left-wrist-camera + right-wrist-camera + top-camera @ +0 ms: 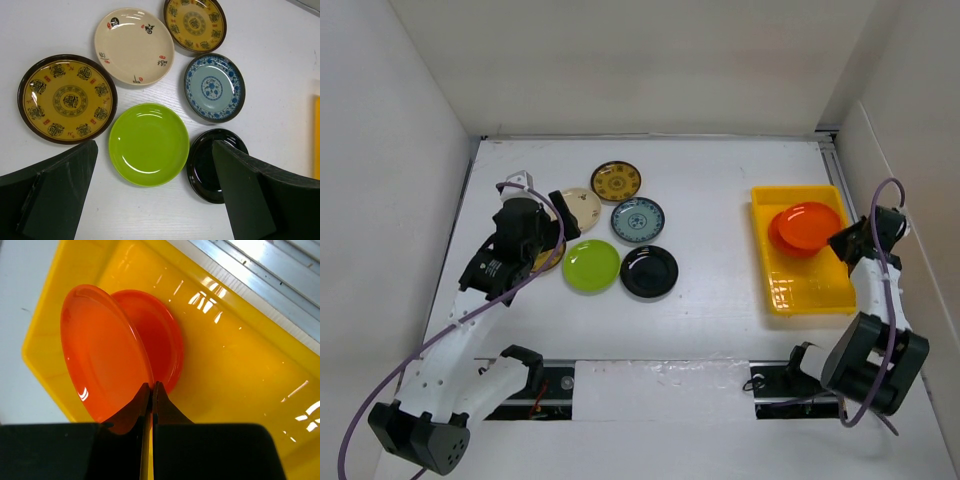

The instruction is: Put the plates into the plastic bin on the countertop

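1. plates: six lie loose on the left half of the countertop, and two orange ones are in the plastic bin on the right.
2. the loose group, seen from the left wrist, includes a lime green plate nearest the camera with a glossy black plate just beside it on the right.
3. a teal patterned plate sits just beyond the black one, and a cream plate lies beyond the green one.
4. one brown-and-yellow plate lies to the left of the green one. a second brown-and-yellow plate is at the far edge of the group.
5. the left gripper hangs above the lime green plate with its jaws spread wide and nothing between them.
6. the right gripper is over the bin with its fingers pressed together on the rim of the held orange plate.
7. this plate is tilted up on edge and overlaps the other orange plate, which rests in the bin. i cannot tell whether the two touch.
8. the top view shows both orange plates in the far half of the bin, while the near half shows bare yellow floor.
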`<state>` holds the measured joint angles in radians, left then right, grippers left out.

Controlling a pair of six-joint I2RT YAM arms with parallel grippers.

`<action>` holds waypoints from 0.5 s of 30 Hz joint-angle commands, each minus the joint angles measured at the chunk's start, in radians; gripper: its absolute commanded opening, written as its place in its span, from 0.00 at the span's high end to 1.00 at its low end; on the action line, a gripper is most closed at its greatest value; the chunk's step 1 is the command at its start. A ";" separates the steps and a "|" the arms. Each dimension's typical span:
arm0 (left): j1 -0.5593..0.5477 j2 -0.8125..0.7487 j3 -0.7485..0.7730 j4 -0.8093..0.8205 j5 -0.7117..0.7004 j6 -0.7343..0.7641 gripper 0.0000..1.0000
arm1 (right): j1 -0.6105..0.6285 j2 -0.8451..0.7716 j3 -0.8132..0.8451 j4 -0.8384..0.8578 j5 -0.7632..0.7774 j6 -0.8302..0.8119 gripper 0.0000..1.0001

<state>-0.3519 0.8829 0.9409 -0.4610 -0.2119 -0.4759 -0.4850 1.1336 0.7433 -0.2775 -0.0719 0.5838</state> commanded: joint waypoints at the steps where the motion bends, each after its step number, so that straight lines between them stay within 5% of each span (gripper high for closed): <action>1: -0.002 -0.024 -0.008 0.021 0.006 0.014 0.00 | -0.015 0.095 0.027 0.125 -0.052 0.019 1.00; 15: -0.002 -0.024 -0.008 0.021 0.016 0.023 0.00 | 0.036 0.304 0.079 0.216 -0.086 0.039 0.97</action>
<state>-0.3519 0.8665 0.9409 -0.4606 -0.2077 -0.4686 -0.4755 1.4300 0.7555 -0.1471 -0.1390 0.6090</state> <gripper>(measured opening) 0.993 0.036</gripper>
